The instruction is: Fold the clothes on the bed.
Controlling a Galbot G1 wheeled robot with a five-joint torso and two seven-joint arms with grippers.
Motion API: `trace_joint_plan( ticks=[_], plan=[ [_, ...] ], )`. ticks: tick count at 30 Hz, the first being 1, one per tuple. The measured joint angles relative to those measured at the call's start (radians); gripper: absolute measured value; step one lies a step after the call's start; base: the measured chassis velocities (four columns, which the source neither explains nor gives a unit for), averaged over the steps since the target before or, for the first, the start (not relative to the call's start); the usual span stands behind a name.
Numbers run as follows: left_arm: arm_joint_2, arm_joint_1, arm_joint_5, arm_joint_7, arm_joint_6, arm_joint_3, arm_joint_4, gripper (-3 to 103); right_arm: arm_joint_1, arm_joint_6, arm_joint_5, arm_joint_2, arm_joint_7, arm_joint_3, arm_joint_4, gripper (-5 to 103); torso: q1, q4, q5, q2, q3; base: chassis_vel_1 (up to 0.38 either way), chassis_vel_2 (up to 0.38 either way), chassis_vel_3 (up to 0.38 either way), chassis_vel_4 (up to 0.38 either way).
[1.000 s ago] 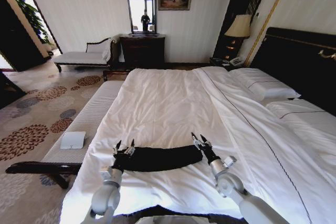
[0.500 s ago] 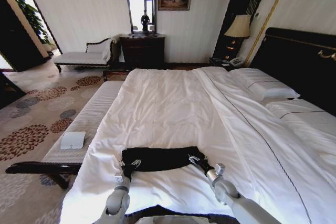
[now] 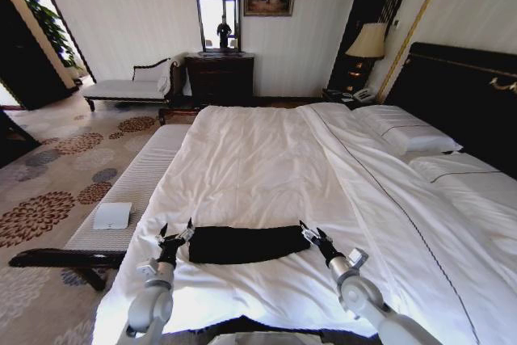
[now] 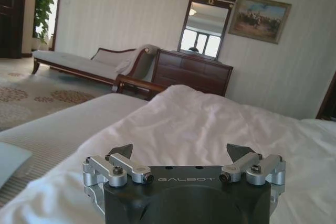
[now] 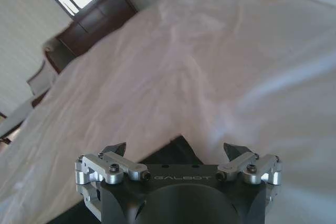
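Observation:
The clothes lie as a narrow black folded band across the near part of the white bed. My left gripper stands open just off the band's left end, holding nothing. At the band's right end my right gripper is open too and equally bare. In the left wrist view the left gripper spreads its fingers over white sheet. In the right wrist view the right gripper is open above a corner of the black clothes.
White pillows lie at the right by the dark headboard. A striped bench with a white item runs along the bed's left side. A chaise, dresser and lamp stand by the far wall.
Half a second ago both grippers were down on the black cloth's near edge. Now they are open and off to its ends, and the cloth lies as much the same band.

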Motion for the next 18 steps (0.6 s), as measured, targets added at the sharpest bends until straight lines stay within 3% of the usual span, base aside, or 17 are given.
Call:
trace_joint_plan(
  ticks=[6,17,18],
  plan=[
    [0.0,0.037,-0.021,-0.003,0.019,-0.05,-0.059,100,0.01,-0.039,0.08,0.042,0.022,-0.012,-0.026,100,0.0,0.0002,0.0,0.0,0.0,0.0,0.0,0.0,0.0],
    [-0.018,0.066,-0.02,-0.013,0.019,-0.051,-0.086,100,0.044,-0.051,0.084,0.099,-0.011,-0.033,-0.073,99,0.0,0.0002,-0.0001,0.0,0.0,0.0,0.0,0.0,0.0],
    [-0.019,0.066,-0.019,-0.015,0.019,-0.05,-0.088,100,0.046,-0.049,0.084,0.103,-0.016,-0.033,-0.074,94,0.0,0.0002,0.0,0.0,0.0,0.0,0.0,0.0,0.0]
  ],
)
